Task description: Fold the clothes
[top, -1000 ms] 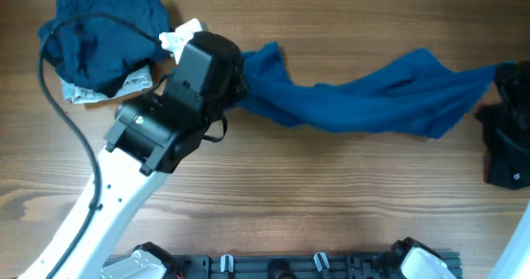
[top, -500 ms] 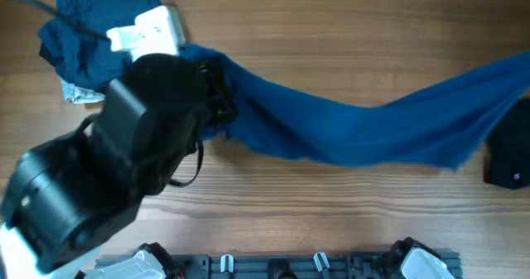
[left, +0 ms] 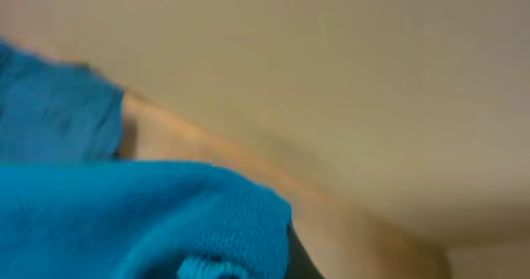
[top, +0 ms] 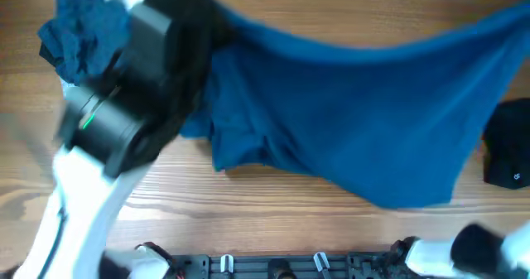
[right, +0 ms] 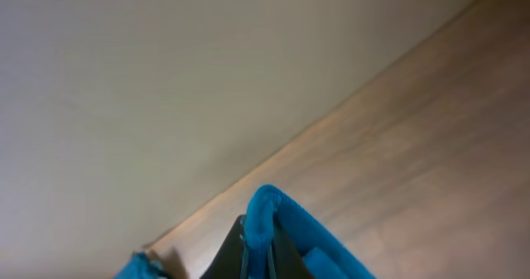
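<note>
Right wrist view: the right gripper [right: 257, 247] is pinched tight on a fold of the blue garment [right: 277, 217] — the left gripper [left: 265, 266] likewise grips bunched cloth. Both arms are raised, stretching the garment over the table [top: 248, 217], I judge to spread it flat — a dark clothes pile [top: 79, 31] lies at upper left.

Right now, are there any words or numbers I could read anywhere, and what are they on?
No word or number here can be read.
A small white mark on the black thing at the table's right edge: too small to read.
On the blue cloth: no writing shows.
Both wrist views: blurred, no text in them.
</note>
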Robot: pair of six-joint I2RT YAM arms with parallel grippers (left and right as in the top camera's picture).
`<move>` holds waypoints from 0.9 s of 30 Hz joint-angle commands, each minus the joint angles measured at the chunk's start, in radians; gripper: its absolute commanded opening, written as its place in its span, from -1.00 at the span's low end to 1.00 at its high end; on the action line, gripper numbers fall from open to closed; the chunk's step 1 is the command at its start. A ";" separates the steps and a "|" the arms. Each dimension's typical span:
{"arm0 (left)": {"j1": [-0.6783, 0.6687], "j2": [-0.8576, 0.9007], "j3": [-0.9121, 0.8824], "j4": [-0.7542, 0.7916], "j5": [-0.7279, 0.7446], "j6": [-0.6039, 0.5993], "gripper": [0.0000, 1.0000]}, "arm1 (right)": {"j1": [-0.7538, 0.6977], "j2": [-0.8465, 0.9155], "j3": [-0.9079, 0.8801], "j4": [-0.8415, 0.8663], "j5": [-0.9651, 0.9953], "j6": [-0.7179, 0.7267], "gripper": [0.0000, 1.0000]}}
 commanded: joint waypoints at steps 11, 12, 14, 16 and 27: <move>0.230 0.259 0.153 0.663 0.221 0.390 -0.84 | 0.021 0.256 0.008 1.243 -0.724 0.794 -0.91; 0.230 0.245 0.175 0.626 0.219 0.390 -0.85 | 0.016 0.254 0.008 1.297 -0.755 0.830 -0.91; 0.230 0.201 0.202 0.522 0.219 0.404 -0.85 | 0.008 0.249 0.008 1.303 -0.820 0.822 -0.91; 0.230 0.169 0.202 0.385 0.219 0.404 -0.86 | 0.008 0.249 0.005 1.238 -0.892 0.754 -0.92; 0.229 0.407 0.193 -0.338 0.420 0.129 -0.92 | 0.123 0.259 -0.002 -0.138 0.239 -0.059 -0.91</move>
